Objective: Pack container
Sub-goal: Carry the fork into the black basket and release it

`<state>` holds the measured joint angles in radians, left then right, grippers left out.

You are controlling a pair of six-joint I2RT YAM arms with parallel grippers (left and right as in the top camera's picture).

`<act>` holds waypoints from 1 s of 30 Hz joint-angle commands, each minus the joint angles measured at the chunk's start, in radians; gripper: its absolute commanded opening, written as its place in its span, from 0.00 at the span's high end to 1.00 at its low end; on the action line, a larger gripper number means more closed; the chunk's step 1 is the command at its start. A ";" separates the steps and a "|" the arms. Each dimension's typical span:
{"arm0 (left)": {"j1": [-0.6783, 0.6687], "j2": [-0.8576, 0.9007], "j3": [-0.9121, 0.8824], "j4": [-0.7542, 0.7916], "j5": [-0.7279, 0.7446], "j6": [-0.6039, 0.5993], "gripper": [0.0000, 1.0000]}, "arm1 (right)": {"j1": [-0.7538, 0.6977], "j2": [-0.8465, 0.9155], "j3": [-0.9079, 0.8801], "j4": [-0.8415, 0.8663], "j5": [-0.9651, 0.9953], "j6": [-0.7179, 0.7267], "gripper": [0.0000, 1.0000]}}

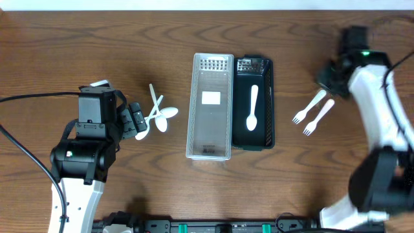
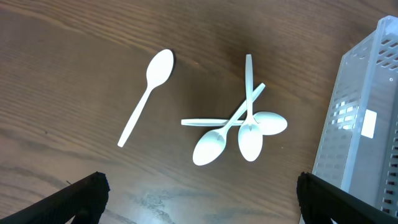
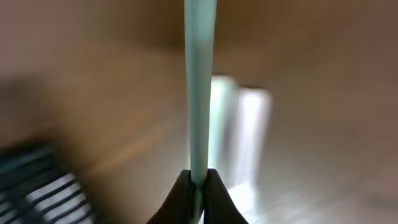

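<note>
Several white plastic spoons (image 1: 160, 115) lie left of the clear container (image 1: 194, 110). In the left wrist view one spoon (image 2: 148, 94) lies alone and three crossed spoons (image 2: 239, 127) lie beside the clear container (image 2: 367, 118). My left gripper (image 1: 137, 120) is open and empty just left of the spoons; its fingertips frame the left wrist view (image 2: 199, 199). A black container (image 1: 270, 103) holds one white spoon (image 1: 253, 107). Two white forks (image 1: 313, 111) lie on the right. My right gripper (image 1: 330, 76) is shut on a thin pale utensil handle (image 3: 199, 87); its head is out of view.
The two containers stand side by side mid-table, with the clear one on the left. The right wrist view is blurred; pale shapes (image 3: 239, 130) below the held handle look like utensils on the wooden table. A black cable (image 1: 32, 97) runs to the left arm.
</note>
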<state>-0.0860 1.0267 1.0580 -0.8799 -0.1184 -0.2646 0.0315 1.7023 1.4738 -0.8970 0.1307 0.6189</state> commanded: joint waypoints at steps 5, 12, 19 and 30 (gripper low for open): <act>0.005 0.005 0.017 -0.002 -0.005 0.009 0.02 | 0.368 -0.089 0.005 0.108 0.041 -0.025 0.99; 0.005 0.005 0.017 -0.002 -0.005 0.009 0.02 | 0.514 0.122 0.002 0.101 0.145 0.024 0.99; 0.005 0.005 0.017 -0.002 -0.005 0.009 0.02 | 0.509 0.236 0.002 0.039 0.158 0.109 0.99; 0.005 0.005 0.017 -0.002 -0.005 0.009 0.02 | 0.493 0.116 0.005 0.014 0.228 -0.015 0.21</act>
<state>-0.0860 1.0267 1.0580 -0.8799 -0.1184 -0.2646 0.5407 1.9236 1.4689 -0.8825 0.2787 0.6281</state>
